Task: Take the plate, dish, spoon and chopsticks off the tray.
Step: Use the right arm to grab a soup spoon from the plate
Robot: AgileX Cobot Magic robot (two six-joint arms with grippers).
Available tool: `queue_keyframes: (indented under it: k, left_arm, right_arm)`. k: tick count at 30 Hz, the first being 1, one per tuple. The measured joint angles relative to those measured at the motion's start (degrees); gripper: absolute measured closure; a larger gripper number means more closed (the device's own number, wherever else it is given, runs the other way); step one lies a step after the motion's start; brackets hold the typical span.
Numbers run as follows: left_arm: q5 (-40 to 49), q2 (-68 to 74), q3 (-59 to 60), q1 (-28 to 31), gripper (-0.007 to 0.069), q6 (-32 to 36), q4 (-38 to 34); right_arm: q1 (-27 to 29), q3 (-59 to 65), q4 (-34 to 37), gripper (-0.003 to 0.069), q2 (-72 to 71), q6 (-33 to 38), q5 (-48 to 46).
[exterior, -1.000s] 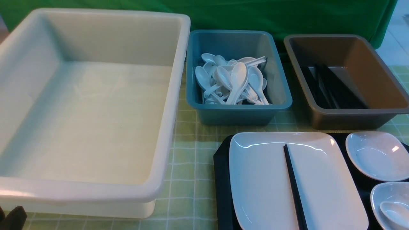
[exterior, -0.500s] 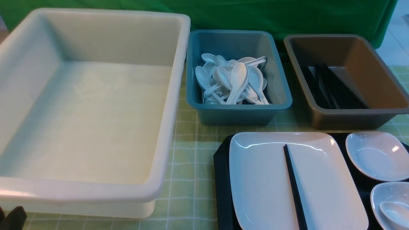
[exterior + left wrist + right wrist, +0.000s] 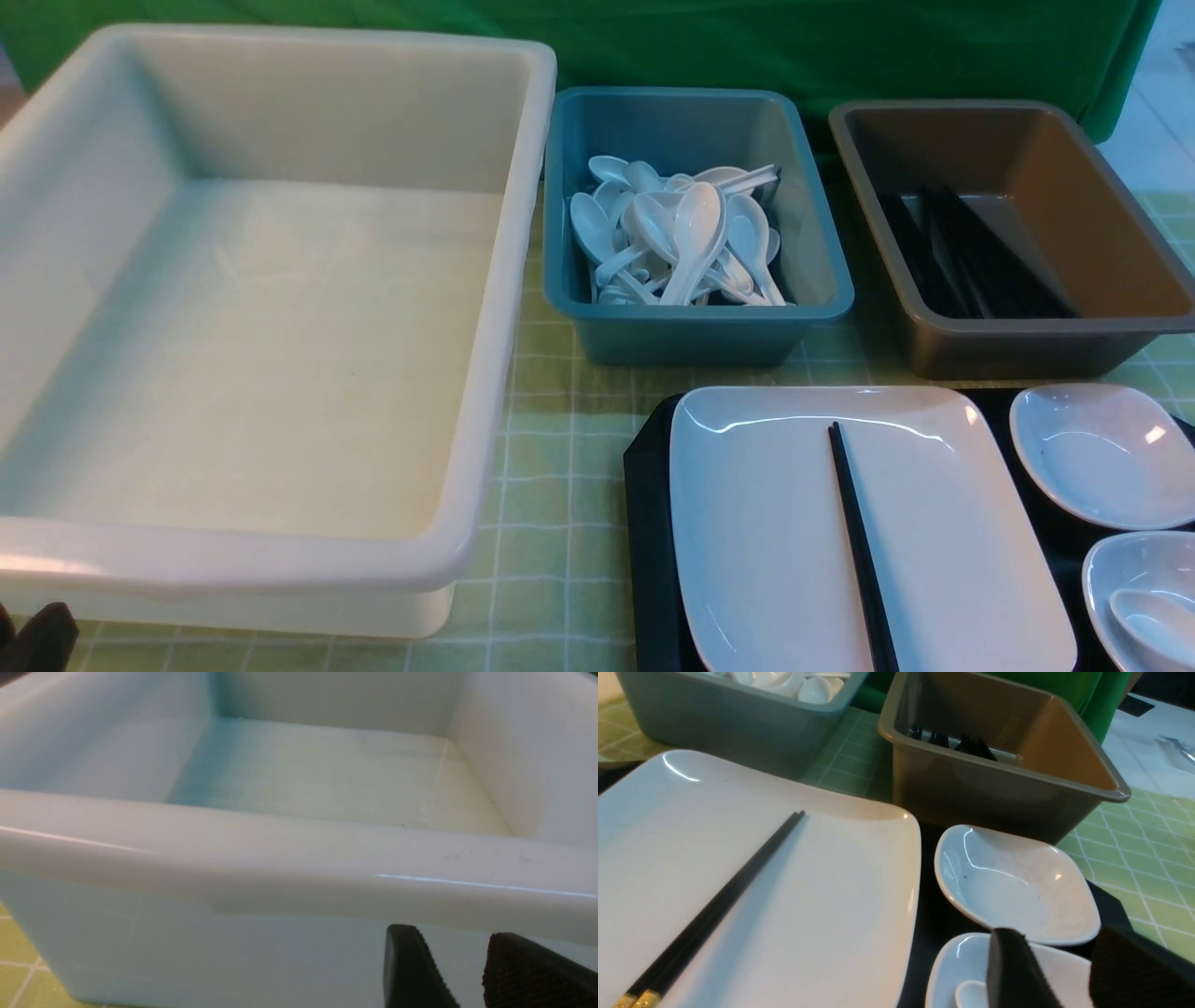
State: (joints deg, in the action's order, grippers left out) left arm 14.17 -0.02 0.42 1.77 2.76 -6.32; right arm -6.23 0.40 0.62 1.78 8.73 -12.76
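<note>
1. Left pincer (image 3: 453, 952): fingers spread, nothing between them. It sits low in front of the white tub (image 3: 299, 858), just under the near rim; I cannot tell whether it touches.
2. Right pincer (image 3: 1057, 938): fingers spread, nothing held. It hangs above the near dish (image 3: 962, 956).
3. Spoon (image 3: 969, 996): white, lying in the near dish, just under one finger of the right pincer.
4. Far dish (image 3: 1017, 891): white, just beyond the right pincer.
5. Plate (image 3: 808, 896): large, white, to the left of the right pincer, close beside both dishes.
6. Chopsticks (image 3: 728, 896): black pair, laid together along the plate's middle, well left of the right pincer.
7. Tray (image 3: 649, 523): dark, under the plate and both dishes.
8. Brown bin (image 3: 994, 793): beyond the far dish, with black sticks inside.
9. Teal bin (image 3: 691, 341): beyond the plate, with white spoons inside.
</note>
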Motion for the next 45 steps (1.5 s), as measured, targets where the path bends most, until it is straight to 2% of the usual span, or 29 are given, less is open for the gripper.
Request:
queue_keyframes:
  k: [14,17,20,21,22,26,29,32,33,35,37,38,40,43,44,45]
  left_arm:
    - [0.00,0.00,0.00,0.00,0.0401,0.00,0.00]
    - [0.00,0.00,0.00,0.00,0.0401,0.00,0.00]
    - [0.00,0.00,0.00,0.00,0.0401,0.00,0.05]
    - [0.00,0.00,0.00,0.00,0.0401,0.00,0.05]
    - [0.00,0.00,0.00,0.00,0.0401,0.00,0.05]
    - [0.00,0.00,0.00,0.00,0.0401,0.00,0.05]
    - [0.00,0.00,0.00,0.00,0.0401,0.00,0.32]
    - [0.00,0.00,0.00,0.00,0.0401,0.00,0.60]
    - [0.00,0.00,0.00,0.00,0.0401,0.00,0.72]
    - [0.00,0.00,0.00,0.00,0.0401,0.00,0.79]
    - [0.00,0.00,0.00,0.00,0.0401,0.00,0.88]
    - [0.00,0.00,0.00,0.00,0.0401,0.00,0.88]
    - [0.00,0.00,0.00,0.00,0.0401,0.00,0.92]
    - [0.00,0.00,0.00,0.00,0.0401,0.00,0.92]
    - [0.00,0.00,0.00,0.00,0.0401,0.00,0.92]
    - [0.00,0.00,0.00,0.00,0.0401,0.00,0.92]
  right_arm:
    - [0.00,0.00,0.19,0.0417,0.00,-0.31,0.11]
    - [0.00,0.00,6.70,0.0417,0.00,-8.73,1.99]
    - [0.00,0.00,16.58,0.0417,0.00,-26.72,4.44]
    - [0.00,0.00,17.31,0.0417,0.00,-27.58,4.53]
    - [0.00,0.00,18.92,0.0417,0.00,-31.94,5.10]
    - [0.00,0.00,20.26,0.0417,0.00,-37.73,7.40]
    - [0.00,0.00,20.66,0.0417,0.00,-39.13,10.23]
    - [0.00,-0.80,20.81,0.0442,0.00,-38.49,12.76]
    - [0.00,-2.71,20.86,0.0488,0.23,-36.24,13.30]
    - [0.00,-10.15,20.86,0.0603,2.59,-27.37,12.42]
    - [0.00,-13.91,20.86,0.0622,4.44,-22.93,10.64]
    - [0.00,-20.43,20.22,0.0635,8.02,-16.86,6.42]
    - [0.00,-27.05,17.21,0.0641,14.31,-11.45,-3.01]
    - [0.00,-37.23,9.58,0.0645,26.39,-8.04,-19.62]
    - [0.00,-38.44,8.28,0.0645,28.25,-7.77,-22.26]
    - [0.00,-42.15,3.13,0.0644,35.87,-7.30,-32.33]
